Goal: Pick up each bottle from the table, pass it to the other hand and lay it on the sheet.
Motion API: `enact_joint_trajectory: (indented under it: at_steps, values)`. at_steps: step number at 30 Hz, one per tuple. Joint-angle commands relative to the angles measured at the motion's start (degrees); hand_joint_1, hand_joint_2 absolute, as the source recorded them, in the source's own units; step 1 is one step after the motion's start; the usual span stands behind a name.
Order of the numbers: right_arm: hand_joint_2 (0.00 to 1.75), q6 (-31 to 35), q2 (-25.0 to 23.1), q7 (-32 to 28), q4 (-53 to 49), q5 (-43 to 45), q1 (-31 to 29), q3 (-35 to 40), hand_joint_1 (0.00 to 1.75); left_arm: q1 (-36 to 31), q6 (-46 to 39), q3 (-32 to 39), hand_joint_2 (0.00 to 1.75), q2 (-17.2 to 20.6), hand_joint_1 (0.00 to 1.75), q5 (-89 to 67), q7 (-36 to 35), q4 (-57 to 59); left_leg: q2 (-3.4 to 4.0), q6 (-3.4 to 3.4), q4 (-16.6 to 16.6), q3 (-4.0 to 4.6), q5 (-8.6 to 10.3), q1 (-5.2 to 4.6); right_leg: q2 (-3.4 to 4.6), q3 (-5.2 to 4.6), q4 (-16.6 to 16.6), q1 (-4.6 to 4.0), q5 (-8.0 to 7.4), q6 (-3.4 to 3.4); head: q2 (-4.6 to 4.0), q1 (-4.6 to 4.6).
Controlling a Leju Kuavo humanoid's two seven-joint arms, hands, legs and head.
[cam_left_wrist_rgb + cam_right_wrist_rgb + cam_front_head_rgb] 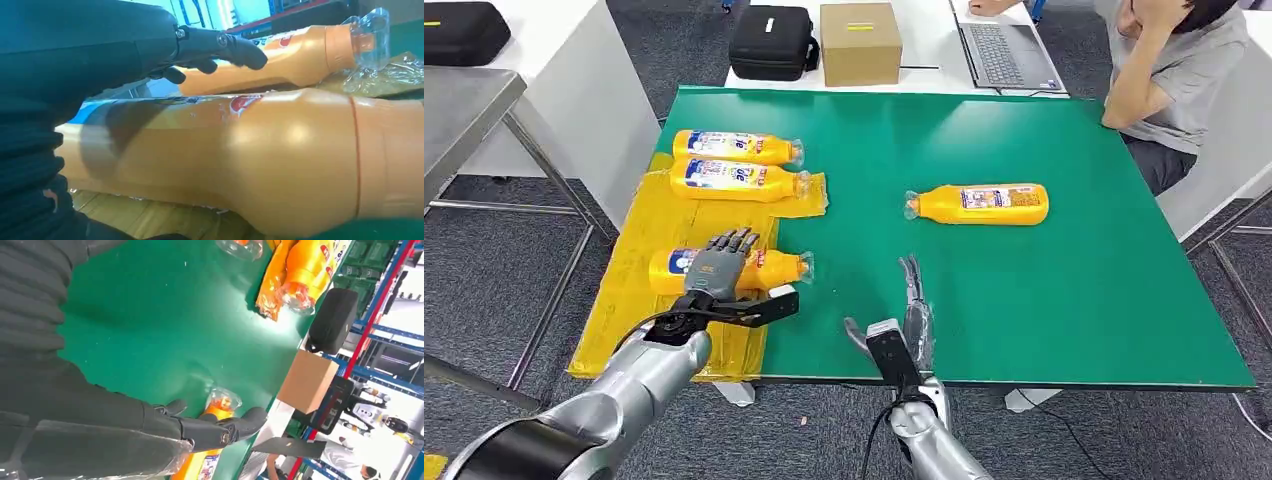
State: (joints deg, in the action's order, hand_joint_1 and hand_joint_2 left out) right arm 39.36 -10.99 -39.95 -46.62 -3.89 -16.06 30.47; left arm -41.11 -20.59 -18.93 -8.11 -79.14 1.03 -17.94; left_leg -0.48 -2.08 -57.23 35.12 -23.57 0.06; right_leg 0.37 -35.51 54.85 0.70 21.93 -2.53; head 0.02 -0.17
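Observation:
Three orange bottles lie on the yellow sheet at the table's left: two side by side at the back and a third nearer me. My left hand is over this third bottle with its fingers stretched straight above it, not wrapped around it. Another orange bottle lies on the bare green table at centre right, and its clear cap faces my right hand. My right hand is near the front edge, fingers extended and apart, holding nothing.
A person sits at the far right corner beside a laptop. A cardboard box and a black case stand on the white table behind. A metal table is on the left.

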Motion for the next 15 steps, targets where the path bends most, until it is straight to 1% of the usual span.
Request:
enact_joint_trajectory:
  at_steps: [1,2,3,5,6,9,11,15]
  values:
    - [1.75,0.5,1.22,-0.05,2.91,0.2,-1.97,0.88,0.0,-1.38,-0.14,1.01,1.75,-0.55,0.0,-0.38,-0.11,3.26,0.05,0.07,0.02,-0.2,-0.08,0.02,0.0,0.19,-0.01,-0.03,0.08,0.06,-0.02,0.0]
    - [1.75,0.64,1.28,-0.05,2.95,0.09,-2.06,0.82,0.0,-1.65,0.78,1.18,1.75,-0.82,0.0,-0.17,0.16,3.51,0.05,0.1,0.0,-0.36,-0.17,0.02,-0.02,0.34,0.02,-0.04,0.17,0.1,0.0,0.0]
    - [1.75,0.58,1.29,-0.05,2.95,0.13,-2.08,0.85,0.0,-1.71,0.89,1.05,1.75,-0.78,0.0,-0.28,0.56,3.45,0.03,0.07,0.01,-0.18,-0.08,0.02,-0.02,0.18,-0.01,-0.03,0.08,0.06,0.0,0.0]
    - [1.75,0.64,1.38,-0.05,3.02,0.14,-2.19,0.95,0.0,-1.81,1.15,1.21,1.75,-0.9,0.0,-0.13,0.79,3.36,0.04,0.1,-0.03,-0.35,-0.18,0.04,-0.04,0.34,0.04,-0.06,0.18,0.1,0.0,0.0]
    - [1.75,0.64,1.3,-0.05,3.25,0.02,-2.36,0.99,0.0,-1.78,0.71,1.01,1.75,-0.92,0.0,-0.4,0.85,3.11,0.03,0.07,0.0,-0.19,-0.08,0.02,-0.03,0.18,0.0,-0.03,0.09,0.07,-0.02,-0.02]
    - [1.75,0.64,1.11,-0.05,3.5,-0.05,-2.51,0.85,0.0,-1.7,-0.79,0.14,1.75,-0.97,0.0,-1.45,0.71,2.67,0.08,0.11,-0.03,-0.35,-0.19,0.03,0.0,0.33,0.05,-0.05,0.18,0.1,0.0,0.0]
    - [1.75,0.64,0.86,-0.05,3.82,-0.27,-2.64,0.3,0.0,-1.66,-2.42,-0.33,1.75,-1.49,0.0,-1.76,2.09,1.9,0.05,0.06,0.0,-0.16,-0.08,0.01,0.0,0.15,0.0,-0.02,0.08,0.06,0.0,0.0]
    - [1.75,0.64,0.86,-0.05,3.82,-0.27,-2.64,0.3,0.0,-1.66,-2.42,-0.33,1.75,-1.49,0.0,-1.76,2.09,1.9,0.02,0.08,-0.03,-0.22,-0.13,0.02,-0.05,0.22,0.04,-0.03,0.14,0.08,0.0,0.0]
